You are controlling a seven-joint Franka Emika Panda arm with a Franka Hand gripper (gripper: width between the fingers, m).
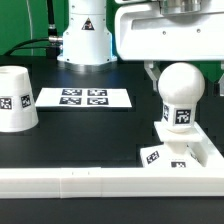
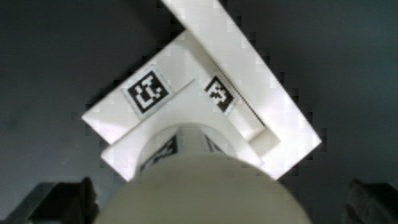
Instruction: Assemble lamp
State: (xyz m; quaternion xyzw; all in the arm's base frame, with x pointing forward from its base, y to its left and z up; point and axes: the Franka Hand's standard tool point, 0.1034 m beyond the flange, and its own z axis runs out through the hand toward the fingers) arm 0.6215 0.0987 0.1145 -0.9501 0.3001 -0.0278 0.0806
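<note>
The round-headed white plastic bulb (image 1: 184, 88) stands upright on the flat square white plastic base (image 1: 196, 152), directly beneath the jaws. The step in hand therefore looks like fitting the bulb into the base. Whether it is fully seated cannot be told from here.

In the wrist view the two dark fingertips (image 2: 57, 203) show far out on either side of the bulb's head (image 2: 199, 188). The jaws are spread wide, clear of it and holding nothing.

If the bulb is not yet home, the next move calls for coming down squarely, pinching the stem or head, and turning without tipping the base. If it is home, the jaws should rise straight up and go for the shade.

The tapered cup-like white shade (image 1: 16, 97) sits mouth-down on the black counter (image 1: 110, 135), well away from the jaws toward the exterior view's left. The flat marker board (image 1: 84, 97) lies between the shade and the jaws, and a long white rail (image 1: 90, 180) runs just beside the base.
</note>
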